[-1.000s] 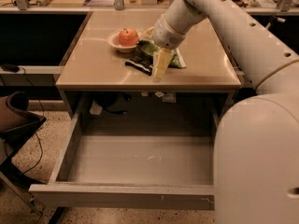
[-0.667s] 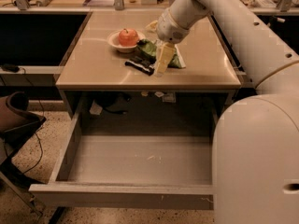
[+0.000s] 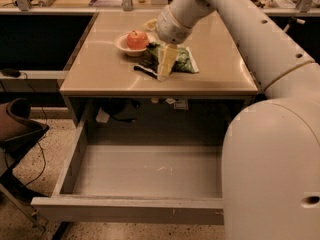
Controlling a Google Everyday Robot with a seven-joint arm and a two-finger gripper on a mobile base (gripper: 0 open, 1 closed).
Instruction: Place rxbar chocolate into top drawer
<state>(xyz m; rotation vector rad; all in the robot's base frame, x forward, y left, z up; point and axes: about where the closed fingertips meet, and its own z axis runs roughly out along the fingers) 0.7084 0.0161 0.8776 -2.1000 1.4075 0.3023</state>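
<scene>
The rxbar chocolate (image 3: 144,70), a slim black bar, lies flat on the beige table (image 3: 100,69) in front of the bowl. My gripper (image 3: 164,75) points down at the table just to the right of the bar's right end, in front of the green snack bag (image 3: 183,59). I cannot tell whether it touches the bar. The top drawer (image 3: 129,209) is pulled wide open below the table, and its grey inside (image 3: 145,169) holds nothing.
A red apple (image 3: 137,39) sits in a white bowl (image 3: 121,44) behind the bar. My white arm and base (image 3: 270,164) fill the right side and hide the drawer's right end. A dark chair (image 3: 17,129) stands at the left. Cables hang under the table.
My gripper has shifted a little to the left, closer to the black bar's end. The bar, bag, bowl and drawer have not moved.
</scene>
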